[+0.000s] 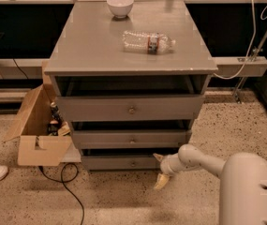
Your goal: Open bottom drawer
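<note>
Low down, your pincer [159,169] hangs just above the speckled stone floor [123,200], its two pale fingers spread wide with nothing between them. The upper fingertip sits at the right end of the bottom drawer [119,162]; you cannot tell whether it touches. That drawer is the lowest of three, a flat grey wooden front with a tiny round metal knob [133,163] at its middle. Above it sit the middle drawer [105,138] and the wider top drawer [100,108]. The smooth grey top of the desk [91,41] carries a crumpled clear plastic bottle [148,42] lying on its side and a round white bowl [120,6] near the back edge. Left of the desk stands an open cardboard box [32,149].
</note>
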`<state>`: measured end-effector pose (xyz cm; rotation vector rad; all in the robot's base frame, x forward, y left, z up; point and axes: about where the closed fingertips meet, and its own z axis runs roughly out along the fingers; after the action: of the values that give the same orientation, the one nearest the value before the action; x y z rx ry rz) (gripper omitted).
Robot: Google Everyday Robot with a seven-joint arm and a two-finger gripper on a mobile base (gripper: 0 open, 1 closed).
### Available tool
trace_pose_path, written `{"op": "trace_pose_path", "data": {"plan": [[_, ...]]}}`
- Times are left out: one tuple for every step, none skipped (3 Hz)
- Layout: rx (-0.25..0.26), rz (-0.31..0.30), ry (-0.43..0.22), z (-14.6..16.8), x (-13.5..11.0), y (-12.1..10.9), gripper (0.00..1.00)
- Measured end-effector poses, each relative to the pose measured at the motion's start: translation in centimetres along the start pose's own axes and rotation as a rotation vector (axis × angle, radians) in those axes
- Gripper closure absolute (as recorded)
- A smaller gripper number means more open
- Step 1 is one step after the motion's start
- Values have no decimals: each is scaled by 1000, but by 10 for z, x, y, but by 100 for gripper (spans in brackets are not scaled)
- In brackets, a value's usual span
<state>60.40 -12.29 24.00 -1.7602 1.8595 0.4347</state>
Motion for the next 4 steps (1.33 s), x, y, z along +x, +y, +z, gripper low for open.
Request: {"op": "trace_pose_path", "data": {"plan": [[15, 15, 23, 19, 14, -19, 0], [20, 23, 33, 28, 22, -28, 0], [15, 35, 55, 45, 31, -39, 0], [8, 39, 62, 53, 34, -46, 0]]}}
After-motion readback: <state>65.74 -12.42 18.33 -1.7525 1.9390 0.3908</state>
